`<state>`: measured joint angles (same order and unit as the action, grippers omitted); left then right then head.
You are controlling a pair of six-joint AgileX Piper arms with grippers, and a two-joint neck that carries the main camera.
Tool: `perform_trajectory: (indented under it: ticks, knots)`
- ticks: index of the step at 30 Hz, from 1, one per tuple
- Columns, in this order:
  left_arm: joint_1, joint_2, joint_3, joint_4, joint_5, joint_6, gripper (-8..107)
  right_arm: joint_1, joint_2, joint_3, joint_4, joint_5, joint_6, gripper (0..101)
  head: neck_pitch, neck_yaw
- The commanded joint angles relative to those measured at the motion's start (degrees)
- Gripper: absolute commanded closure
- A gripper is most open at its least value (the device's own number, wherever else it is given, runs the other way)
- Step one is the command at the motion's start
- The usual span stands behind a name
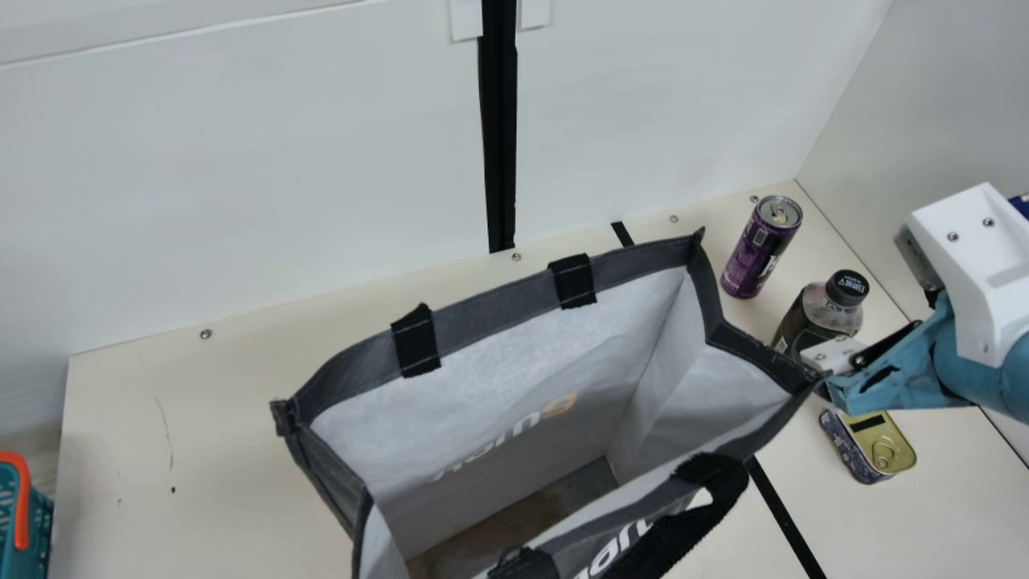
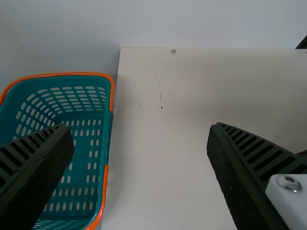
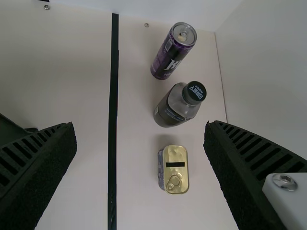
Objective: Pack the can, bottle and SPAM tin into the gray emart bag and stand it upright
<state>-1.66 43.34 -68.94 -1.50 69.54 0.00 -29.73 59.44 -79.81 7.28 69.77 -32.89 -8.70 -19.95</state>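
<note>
Left end effector (image 2: 139, 128), right end effector (image 3: 140, 127) both spread. Can (image 1: 757, 256) near surface (image 1: 225, 418)'s far-right corner: prob stiff, slick, grab mid-body imo.

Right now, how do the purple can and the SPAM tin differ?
The purple can is a tall cylinder, while the SPAM tin is a low block with rounded corners. The can's top is silver; the tin's is gold with a black bar. The can stands beyond the bottle; the tin lies on its near side. Both have pull tabs and sit outside the bag.
</note>
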Motion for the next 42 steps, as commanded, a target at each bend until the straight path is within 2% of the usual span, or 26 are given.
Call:
perform_trajectory:
  ticks: [1, 20, 42]
  knots:
    - [0.0, 0.0, 0.0, 0.0, 0.0, 0.0, 9, 0.0, 0.0, 0.0, 0.0, 0.0, 0.0, 6, -1.3, -0.05]
    - [-2.46, 1.82, -1.23, -1.7, -1.06, 1.24, 9, 0.0, 0.0, 0.0, 0.0, 0.0, 0.0, 6, -1.3, -0.05]
    - [-8.18, 9.73, -11.22, -4.76, -3.8, 5.06, 9, 0.0, 0.0, 0.0, 0.0, 0.0, 0.0, 6, -1.3, -0.05]
